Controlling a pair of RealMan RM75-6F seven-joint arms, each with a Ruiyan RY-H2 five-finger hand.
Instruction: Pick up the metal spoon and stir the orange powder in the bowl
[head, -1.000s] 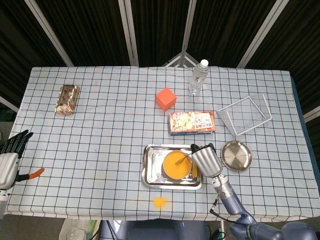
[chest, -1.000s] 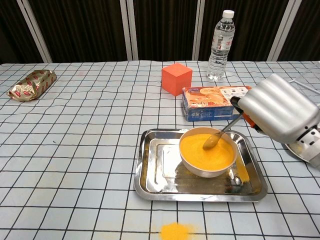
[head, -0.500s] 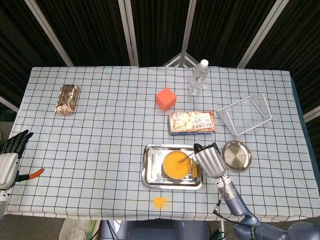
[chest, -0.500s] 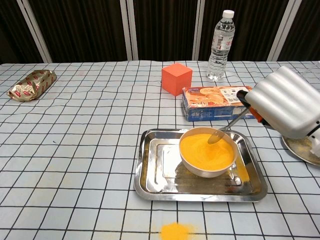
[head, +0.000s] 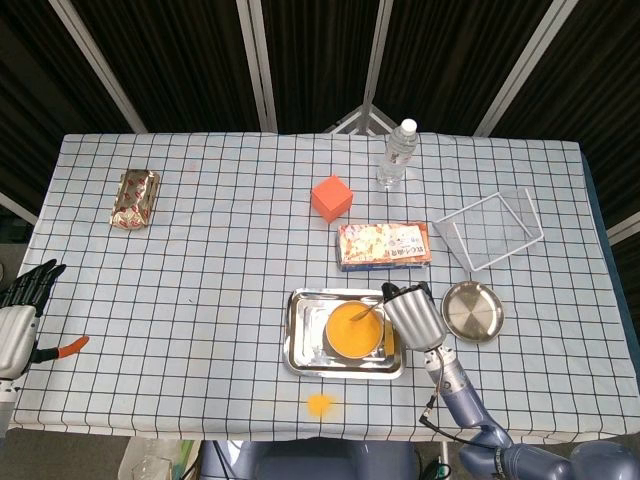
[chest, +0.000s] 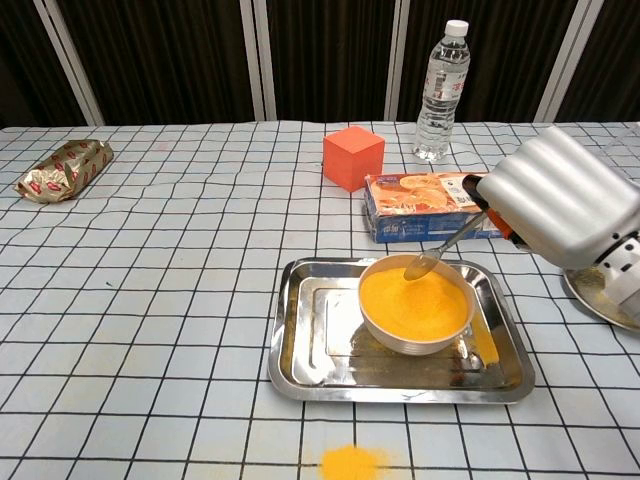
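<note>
Metal spoon (chest: 440, 254) held by right hand (chest: 562, 212), over bowl (chest: 414, 304)

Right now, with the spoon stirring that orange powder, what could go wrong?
Powder could spill: the bowl looks nearly full, some powder already lies in the tray, and a small heap sits on the table near its front edge. The right hand holds the spoon by the far end of its handle, so it might slip or twist. A hard push might slide the bowl in the tray.
</note>
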